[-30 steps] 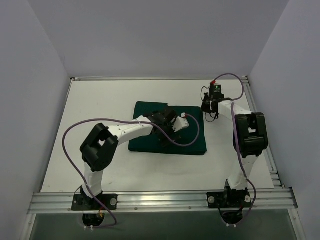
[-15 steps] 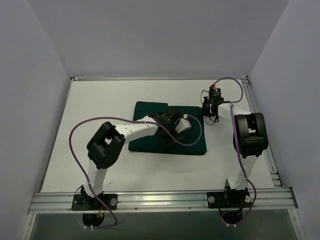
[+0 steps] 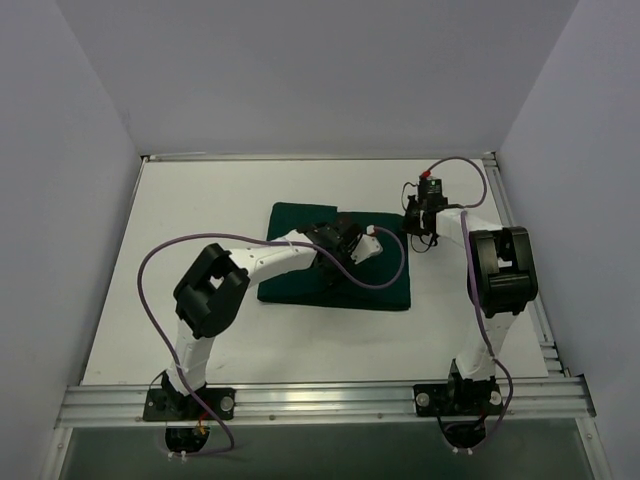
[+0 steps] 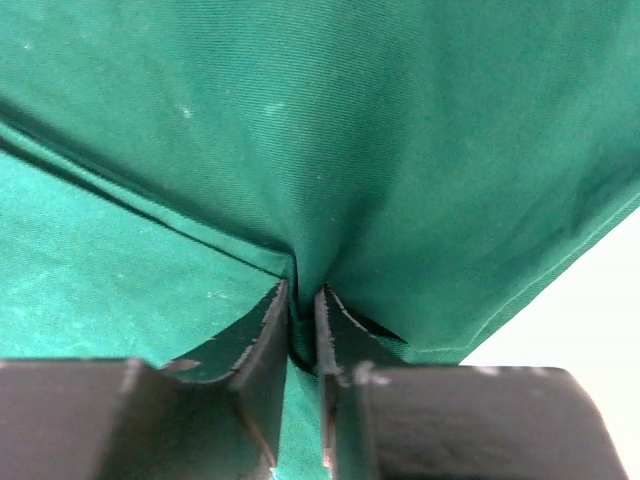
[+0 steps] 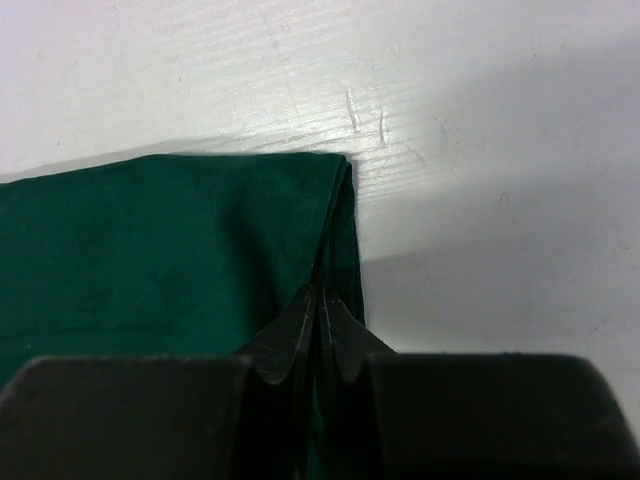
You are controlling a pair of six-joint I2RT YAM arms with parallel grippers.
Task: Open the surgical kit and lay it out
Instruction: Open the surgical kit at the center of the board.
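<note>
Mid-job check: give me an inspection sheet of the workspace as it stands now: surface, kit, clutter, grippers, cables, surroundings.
Surface: white table, with scuff marks showing in the right wrist view.
Job's things: dark green cloth wrap lying folded at mid-table; no tray or instruments visible.
Clutter: nothing seen.
Grippers: left gripper is shut on a pinched fold of the wrap; right gripper is shut on the wrap's edge near a corner.
Cables: left arm's purple cable loops wide and also passes over the wrap; right arm's purple cable arcs above the wrist.
Surroundings: pale walls on three sides; aluminium rail along the near edge.
</note>
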